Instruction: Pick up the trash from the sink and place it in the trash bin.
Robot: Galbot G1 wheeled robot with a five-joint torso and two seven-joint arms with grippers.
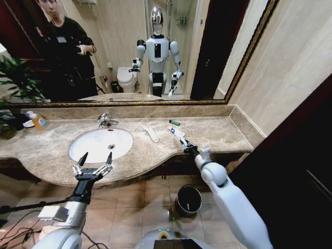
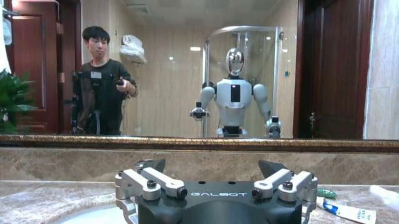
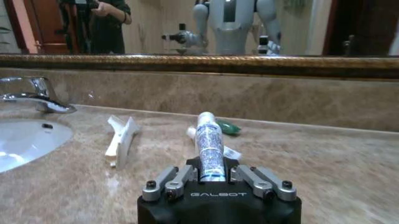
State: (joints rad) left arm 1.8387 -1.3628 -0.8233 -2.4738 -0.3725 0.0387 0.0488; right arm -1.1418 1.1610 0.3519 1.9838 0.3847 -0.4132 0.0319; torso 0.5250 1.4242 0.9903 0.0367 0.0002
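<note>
Beige marble tabletop (image 1: 218,136): the right gripper (image 1: 188,147) is reaching low, fingers clamped on a blue-and-white tube (image 3: 208,144). The left gripper (image 1: 94,167) is hovering at the sink (image 1: 98,144) edge, fingers apart.

Inventory, head view:
- Sink (image 1: 78,150), centre left: 1
- Faucet (image 1: 106,121), above it: 1
- Trash bin (image 1: 188,200), lower centre: 1
- Orange-yellow bottle (image 1: 38,122), far left: 1
- White sachet (image 1: 151,133), centre: 1
- Blue-and-white tubes (image 1: 178,134): 2
- Green piece (image 1: 174,122): 1
</note>
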